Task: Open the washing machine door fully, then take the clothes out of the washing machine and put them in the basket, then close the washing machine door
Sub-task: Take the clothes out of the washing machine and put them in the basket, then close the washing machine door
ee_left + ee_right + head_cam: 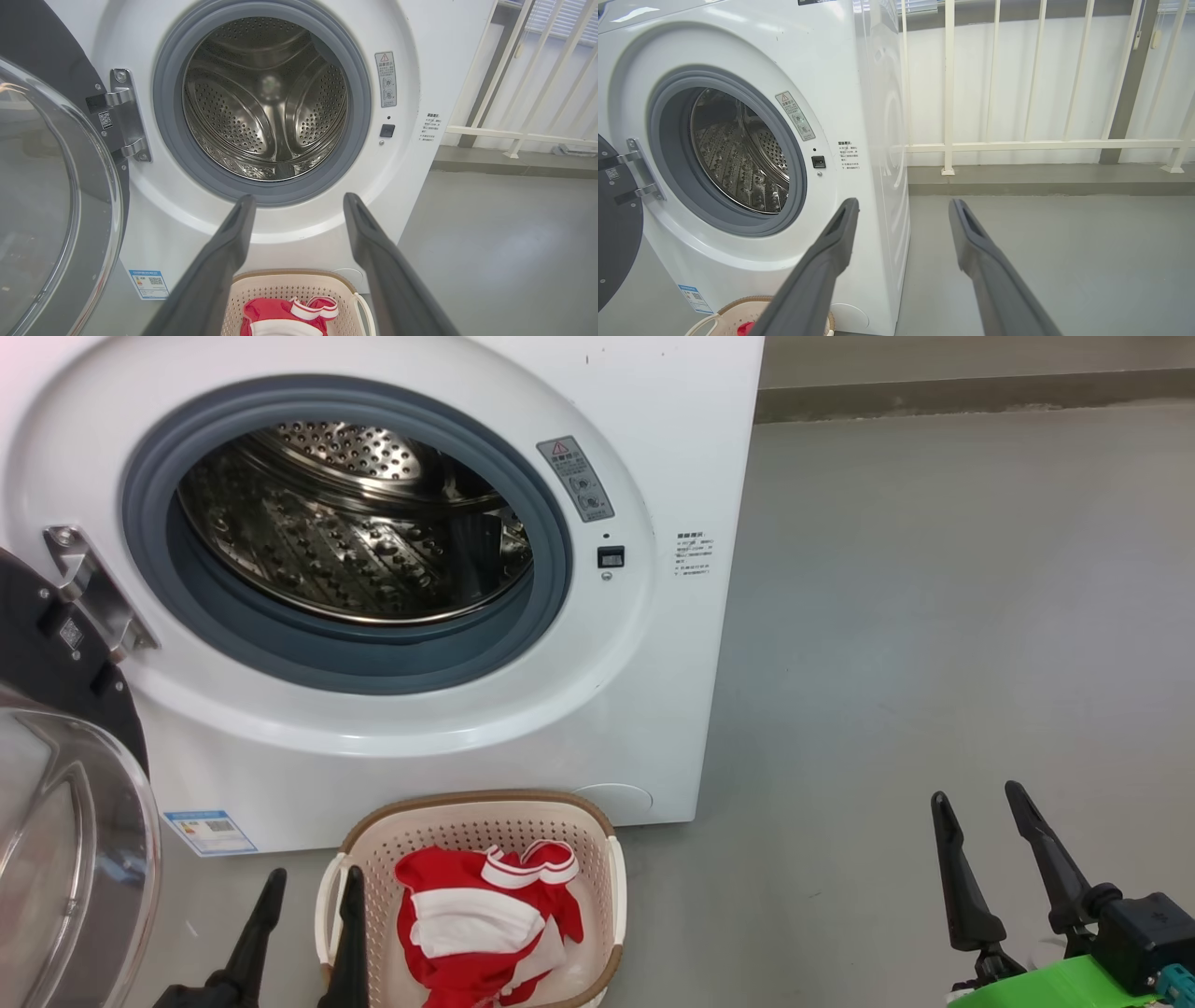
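While both arms sit low in front of the machine, the left claw (315, 875) has its two dark fingers spread apart, gripping nothing. In the head view its right finger overlaps the near left rim of the basket (476, 798). Just right of that claw the clothes (467, 915) lie heaped inside the basket, red with white panels and a striped cuff on top. Ahead of its fingertips stands the washing machine (653, 429), its perforated steel drum (355, 541) showing through the grey rubber ring. Left of the claw, the washing machine door (56, 653) is swung wide open on its hinge. Well apart to the right, the right claw (977, 795) is likewise spread and holds nothing above the grey floor (934, 616), with the machine's corner ahead to its left and a white railing (948, 93) beyond.
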You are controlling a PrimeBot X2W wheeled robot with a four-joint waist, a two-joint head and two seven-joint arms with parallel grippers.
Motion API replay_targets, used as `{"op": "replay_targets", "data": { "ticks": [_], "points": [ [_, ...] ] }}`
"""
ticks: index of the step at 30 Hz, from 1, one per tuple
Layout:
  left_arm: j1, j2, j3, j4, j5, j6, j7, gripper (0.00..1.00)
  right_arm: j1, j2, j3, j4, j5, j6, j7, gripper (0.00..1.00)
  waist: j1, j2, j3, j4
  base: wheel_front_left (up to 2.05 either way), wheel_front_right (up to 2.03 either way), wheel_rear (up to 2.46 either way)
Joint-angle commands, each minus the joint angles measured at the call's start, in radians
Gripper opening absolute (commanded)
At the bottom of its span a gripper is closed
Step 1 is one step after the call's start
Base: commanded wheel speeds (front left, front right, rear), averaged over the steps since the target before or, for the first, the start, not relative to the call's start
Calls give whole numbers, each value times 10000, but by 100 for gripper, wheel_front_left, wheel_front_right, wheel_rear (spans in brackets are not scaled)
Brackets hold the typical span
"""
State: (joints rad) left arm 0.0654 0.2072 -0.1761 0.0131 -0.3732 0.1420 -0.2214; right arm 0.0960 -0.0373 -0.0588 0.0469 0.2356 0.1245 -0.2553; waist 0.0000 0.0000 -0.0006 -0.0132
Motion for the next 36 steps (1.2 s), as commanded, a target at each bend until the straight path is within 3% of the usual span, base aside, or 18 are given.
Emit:
{"op": "replay_targets", "data": {
  "ticks": [1, 20, 36],
  "points": [
    [-157, 197, 320, -309, 103, 91, -23, 100, -165, -129, 166, -293, -122, 62, -65, 100, 0, 0, -2, 10, 0, 0, 0],
    [-174, 283, 257, -424, 99, 279, 54, 100, -236, -129, 232, -328, -126, 62, -65, 100, 0, 0, 233, -44, -11, 11, 0],
    [-322, 308, 138, -602, 19, 204, -45, 100, -400, -129, 214, -344, -155, 62, -65, 100, 0, 0, 482, 23, -145, 145, 0]
  ]
}}
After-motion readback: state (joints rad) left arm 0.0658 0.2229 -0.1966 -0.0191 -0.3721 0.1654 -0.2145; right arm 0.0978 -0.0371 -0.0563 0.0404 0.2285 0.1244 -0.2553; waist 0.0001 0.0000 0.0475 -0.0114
